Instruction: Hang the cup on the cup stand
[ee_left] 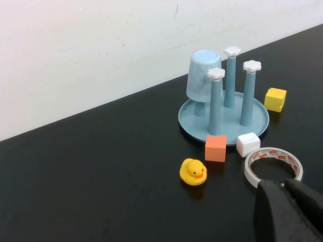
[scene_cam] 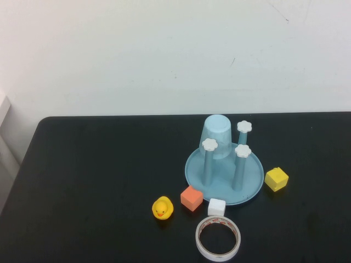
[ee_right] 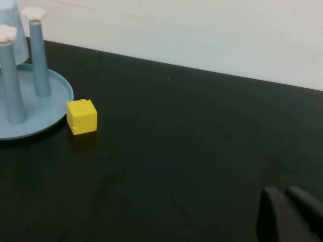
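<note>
And there it is: the light-blue cup (scene_cam: 218, 136) sits upside down over the rear-left post of the cup stand (scene_cam: 249, 189), rim down towards the round teal dish, tilted slightly as it leans on its post. By my reading the hanging is done, since nothing is holding the cup and it stays up on its own.

Three white flower caps are free on the other posts. In front of the stand lie an orange cube (scene_cam: 191, 198), a white cube (scene_cam: 216, 207) just beside the dish rim, a yellow rubber duck (scene_cam: 162, 208) and a white tape roll (scene_cam: 218, 238) nearest the robot. A yellow cube (scene_cam: 276, 178) sits just off the dish on the robot's right.

Neither arm shows in the high view. The left claw (ee_left: 286, 187) peeks in at the edge of its wrist camera, well back from the stand with the tape roll just ahead of it, fingers together and holding nothing. The right claw (ee_right: 285, 192) hangs over bare black desk (ee_right: 202, 141), well apart from the yellow cube, fingers likewise together and empty. Both look parked, out of the cup's way
</note>
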Controlling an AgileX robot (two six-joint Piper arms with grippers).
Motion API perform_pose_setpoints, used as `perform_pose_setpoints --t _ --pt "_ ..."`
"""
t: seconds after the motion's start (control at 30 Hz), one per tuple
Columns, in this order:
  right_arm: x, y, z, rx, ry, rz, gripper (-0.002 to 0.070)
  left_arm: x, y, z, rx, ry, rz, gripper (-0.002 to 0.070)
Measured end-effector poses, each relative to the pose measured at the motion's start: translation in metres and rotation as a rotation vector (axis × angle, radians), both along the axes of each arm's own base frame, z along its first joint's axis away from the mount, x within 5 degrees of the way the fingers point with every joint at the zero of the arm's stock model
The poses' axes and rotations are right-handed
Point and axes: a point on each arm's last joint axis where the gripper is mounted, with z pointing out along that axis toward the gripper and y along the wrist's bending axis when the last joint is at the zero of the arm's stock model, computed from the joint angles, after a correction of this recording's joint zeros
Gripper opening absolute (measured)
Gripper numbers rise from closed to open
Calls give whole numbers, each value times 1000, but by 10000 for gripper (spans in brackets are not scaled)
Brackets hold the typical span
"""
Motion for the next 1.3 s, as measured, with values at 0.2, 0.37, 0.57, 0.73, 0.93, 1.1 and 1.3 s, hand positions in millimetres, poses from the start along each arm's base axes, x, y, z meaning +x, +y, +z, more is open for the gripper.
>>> perform_pose_setpoints --t 0.2,0.37,0.57,0.73,0.93,1.1,1.3 --pt "0 0 0 0 0 0 0 1 0 -1 6 -12 1 -1" --pt "0 0 0 0 0 0 0 11 -2 -6 1 -142 113 -1" --pt "0 0 0 0 0 0 0 24 4 -29 -7 -174 400 -1" --pt "0 0 0 0 0 0 0 31 12 -55 -9 -126 590 -1" --pt "0 0 0 0 0 0 0 33 14 -76 -29 -61 642 -1" --pt "0 0 0 0 0 0 0 33 13 -77 -46 -44 637 -1" --pt "0 0 1 0 -2 0 0 32 10 -81 52 -24 568 -1"
